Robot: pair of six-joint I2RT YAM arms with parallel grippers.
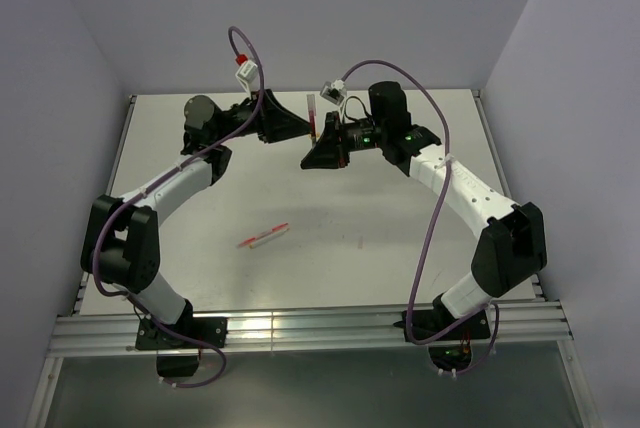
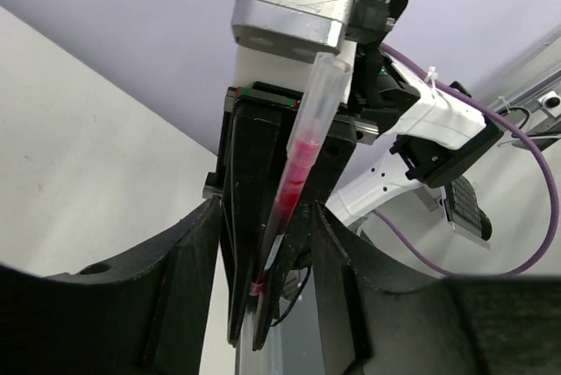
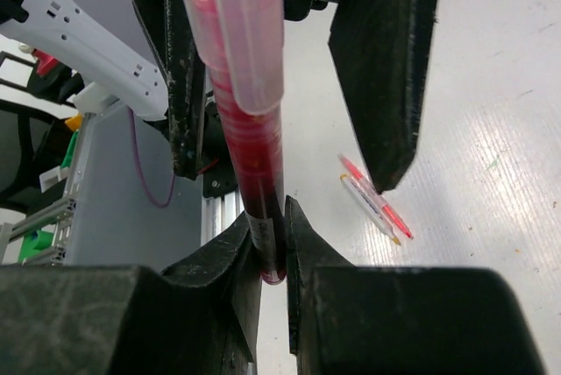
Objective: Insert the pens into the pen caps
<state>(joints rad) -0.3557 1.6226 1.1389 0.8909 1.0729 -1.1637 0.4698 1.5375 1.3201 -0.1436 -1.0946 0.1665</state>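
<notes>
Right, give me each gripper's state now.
Left gripper: open, either side of the red pen.
Right gripper: closed on the red pen's end.

The left arm (image 1: 172, 183) and right arm (image 1: 462, 186) reach toward 12 o'clock, and their tips meet. The right claw (image 3: 269, 217) pinches a red pen (image 3: 256, 152) tight. The left claw (image 1: 308, 130) has its fingers spread apart.

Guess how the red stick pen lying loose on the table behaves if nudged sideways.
The red stick pen is thin and looks round, on a glossy table, so it would probably roll or skid. A whitish pen lies right beside it and would likely shift too. Its slim plastic body suggests light and fairly stiff.
</notes>
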